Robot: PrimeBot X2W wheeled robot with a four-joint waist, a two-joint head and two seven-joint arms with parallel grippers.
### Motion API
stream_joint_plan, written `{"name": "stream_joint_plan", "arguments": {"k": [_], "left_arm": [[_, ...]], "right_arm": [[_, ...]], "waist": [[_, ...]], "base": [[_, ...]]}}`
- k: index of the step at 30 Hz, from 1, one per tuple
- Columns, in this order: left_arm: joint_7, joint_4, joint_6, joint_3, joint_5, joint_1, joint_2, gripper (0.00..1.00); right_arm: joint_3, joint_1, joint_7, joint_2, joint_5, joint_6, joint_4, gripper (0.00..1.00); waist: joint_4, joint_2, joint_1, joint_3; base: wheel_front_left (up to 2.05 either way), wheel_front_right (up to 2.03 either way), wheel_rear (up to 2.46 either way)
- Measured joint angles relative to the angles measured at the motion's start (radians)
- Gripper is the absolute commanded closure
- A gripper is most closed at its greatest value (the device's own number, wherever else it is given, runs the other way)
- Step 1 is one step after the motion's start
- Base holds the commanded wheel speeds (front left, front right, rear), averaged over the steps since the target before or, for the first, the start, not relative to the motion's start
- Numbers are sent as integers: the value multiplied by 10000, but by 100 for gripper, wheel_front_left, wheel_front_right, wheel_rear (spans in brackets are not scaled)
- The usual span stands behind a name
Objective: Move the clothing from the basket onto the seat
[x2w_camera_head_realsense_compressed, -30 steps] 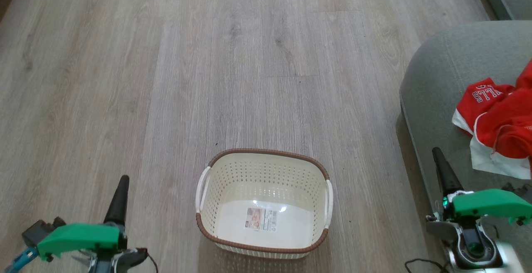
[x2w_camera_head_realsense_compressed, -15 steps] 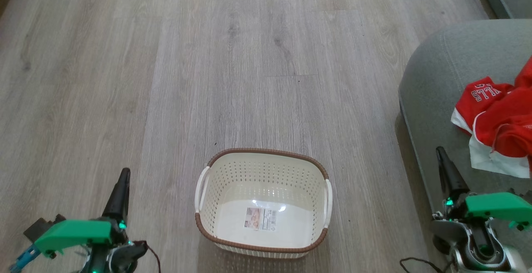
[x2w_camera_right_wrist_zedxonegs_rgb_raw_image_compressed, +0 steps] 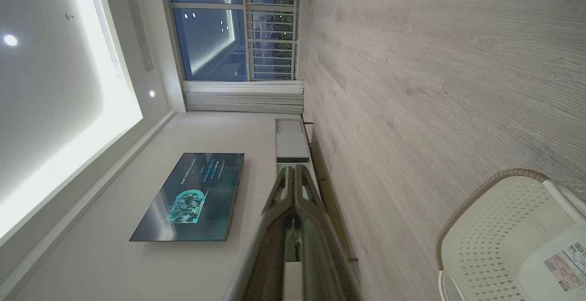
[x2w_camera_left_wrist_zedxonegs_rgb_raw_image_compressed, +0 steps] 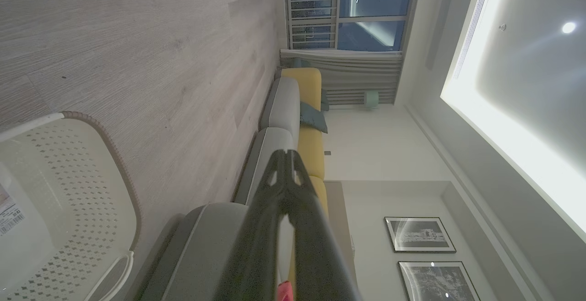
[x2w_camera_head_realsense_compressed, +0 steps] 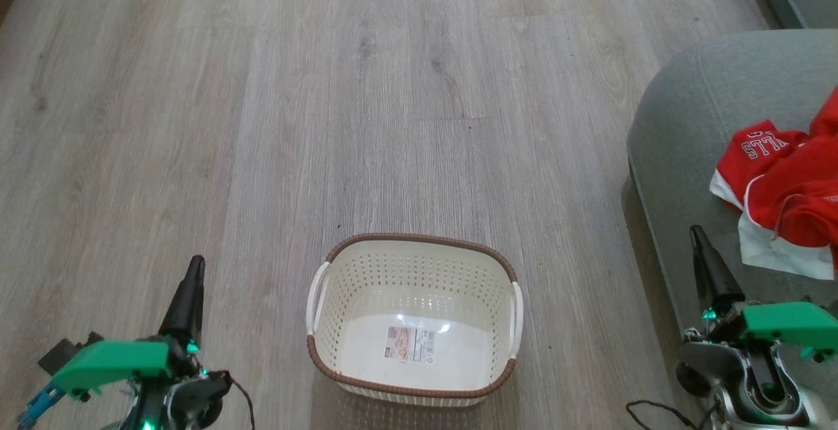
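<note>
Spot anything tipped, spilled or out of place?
Nothing stands out. The basket sits upright, empty but for a label; the clothing lies crumpled on the seat; left hand and right hand are shut, empty.

Pale wood-grain planks are covering the floor [x2w_camera_head_realsense_compressed: 393,89]. A tall window [x2w_camera_right_wrist_zedxonegs_rgb_raw_image_compressed: 206,26] is showing darkness outside, with pleated curtains [x2w_camera_right_wrist_zedxonegs_rgb_raw_image_compressed: 242,97] gathered beside it. A recessed ceiling strip [x2w_camera_left_wrist_zedxonegs_rgb_raw_image_compressed: 503,131] is glowing white. A television [x2w_camera_right_wrist_zedxonegs_rgb_raw_image_compressed: 192,195] is hanging on one wall, and two framed pictures [x2w_camera_left_wrist_zedxonegs_rgb_raw_image_compressed: 419,234] are hanging on another.
</note>
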Motion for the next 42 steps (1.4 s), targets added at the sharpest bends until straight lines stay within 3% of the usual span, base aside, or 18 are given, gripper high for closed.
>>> {"name": "stream_joint_plan", "arguments": {"k": [42], "left_arm": [[0, 0, 0, -2, 0, 0, 0, 100]], "right_arm": [[-2, 0, 0, 0, 0, 0, -4, 100]], "waist": [[0, 0, 0, 0]], "base": [[0, 0, 0]]}}
